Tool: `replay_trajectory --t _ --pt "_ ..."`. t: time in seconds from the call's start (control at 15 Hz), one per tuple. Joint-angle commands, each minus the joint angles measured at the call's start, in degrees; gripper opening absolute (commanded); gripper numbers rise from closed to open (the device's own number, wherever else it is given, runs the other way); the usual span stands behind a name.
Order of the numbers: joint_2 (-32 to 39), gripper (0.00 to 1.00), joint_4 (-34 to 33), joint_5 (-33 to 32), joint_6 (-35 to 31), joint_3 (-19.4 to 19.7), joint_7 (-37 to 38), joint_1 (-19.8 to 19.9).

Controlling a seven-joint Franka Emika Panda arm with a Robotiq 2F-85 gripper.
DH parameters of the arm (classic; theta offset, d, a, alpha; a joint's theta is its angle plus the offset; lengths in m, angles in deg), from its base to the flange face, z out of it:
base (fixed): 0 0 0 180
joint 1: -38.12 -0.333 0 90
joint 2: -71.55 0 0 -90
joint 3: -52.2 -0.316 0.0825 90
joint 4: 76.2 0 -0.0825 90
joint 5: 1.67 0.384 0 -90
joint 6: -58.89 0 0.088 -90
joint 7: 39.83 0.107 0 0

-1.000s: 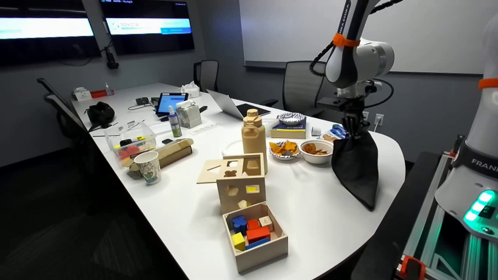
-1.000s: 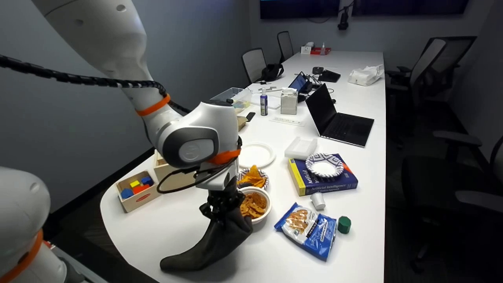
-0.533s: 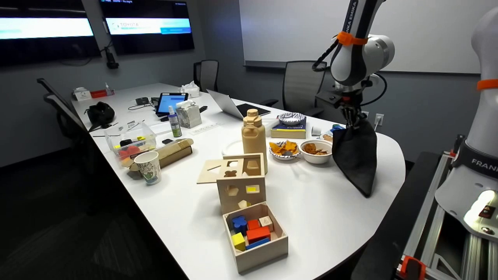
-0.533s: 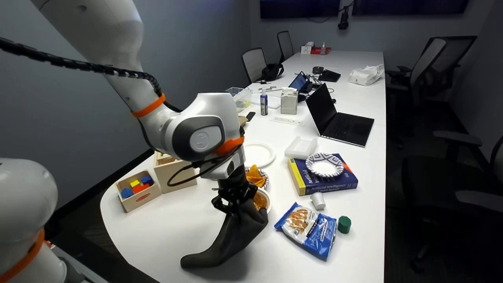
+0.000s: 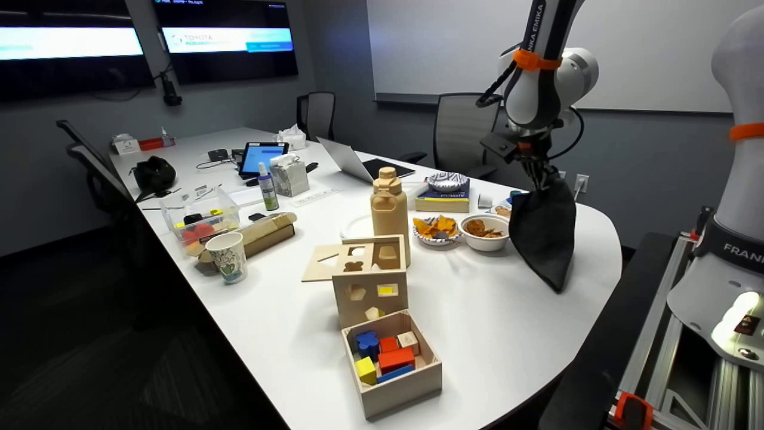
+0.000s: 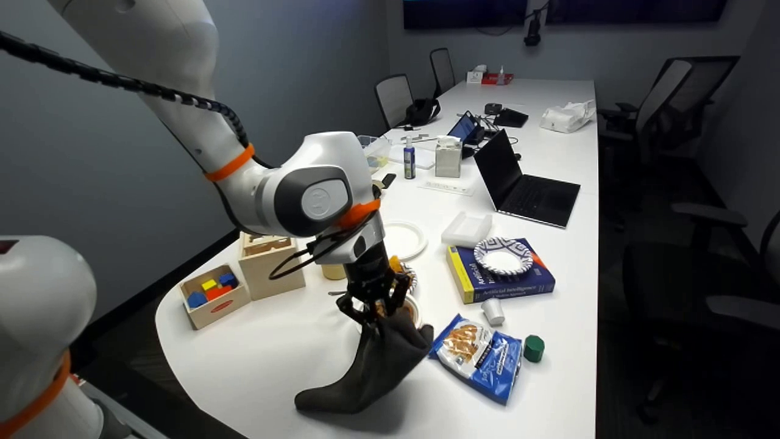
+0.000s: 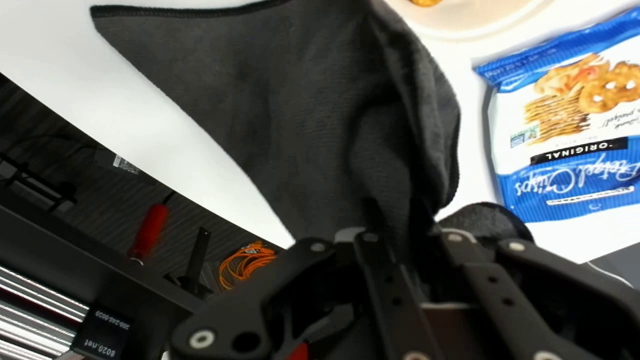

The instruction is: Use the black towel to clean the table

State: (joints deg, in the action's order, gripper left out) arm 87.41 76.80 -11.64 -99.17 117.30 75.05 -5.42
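Table edge [image 5: 609, 263] open near black towel [image 5: 542, 230]

The rounded white arm [image 6: 207, 143] has orange bands [image 6: 231, 163], a ribbed black cable [image 6: 129, 84] and black gripper [image 7: 400, 227].

Item Positions Relative to Book [image 6: 481, 283]

In an exterior view: patterned bowl [image 6: 503, 257], on top. White tray [image 6: 467, 230], just behind. Open laptop [image 6: 536, 198], farther behind. Small white cup [image 6: 493, 311], just in front. Snack bag [image 6: 478, 358] and green object [image 6: 534, 349], farther in front.
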Motion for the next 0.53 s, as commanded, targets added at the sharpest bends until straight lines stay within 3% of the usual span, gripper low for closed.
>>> replay_trajectory --t 0.0,0.33,0.47 --pt "0.4 0.52 -0.4 -1.7 1.5 3.4 2.7 -4.5" --pt "0.0 0.90 0.3 -1.8 1.3 7.1 3.0 -10.0" --pt "0.0 1.00 0.4 -1.6 1.3 8.6 3.0 -12.4"
